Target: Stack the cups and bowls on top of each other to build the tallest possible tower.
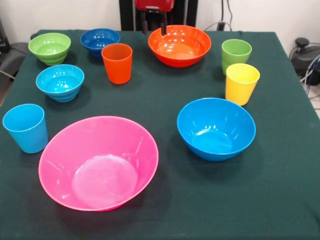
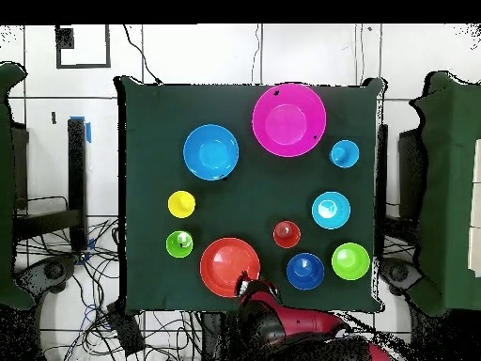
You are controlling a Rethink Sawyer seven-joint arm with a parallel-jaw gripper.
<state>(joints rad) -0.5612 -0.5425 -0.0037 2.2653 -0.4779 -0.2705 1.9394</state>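
Every cup and bowl stands alone and upright on the dark green table (image 1: 165, 205); no tower exists. The big pink bowl (image 1: 98, 162) (image 2: 288, 118) and big blue bowl (image 1: 216, 127) (image 2: 210, 151) are nearest the front. A light blue cup (image 1: 26, 127), light blue small bowl (image 1: 60, 81), green small bowl (image 1: 49, 47) and dark blue small bowl (image 1: 100, 40) line the left. The orange cup (image 1: 117, 62) is mid-table. Yellow cup (image 1: 242, 82) and green cup (image 1: 236, 54) stand right. My gripper (image 1: 153, 25) (image 2: 246, 285) hangs open and empty at the far edge, beside the big orange bowl (image 1: 179, 45) (image 2: 229, 265).
Cables (image 2: 103, 282) trail on the floor beside the table in the overhead view. Black equipment (image 1: 302, 52) sits off the table's right edge in the front view. Bare cloth shows between the pink and blue bowls.
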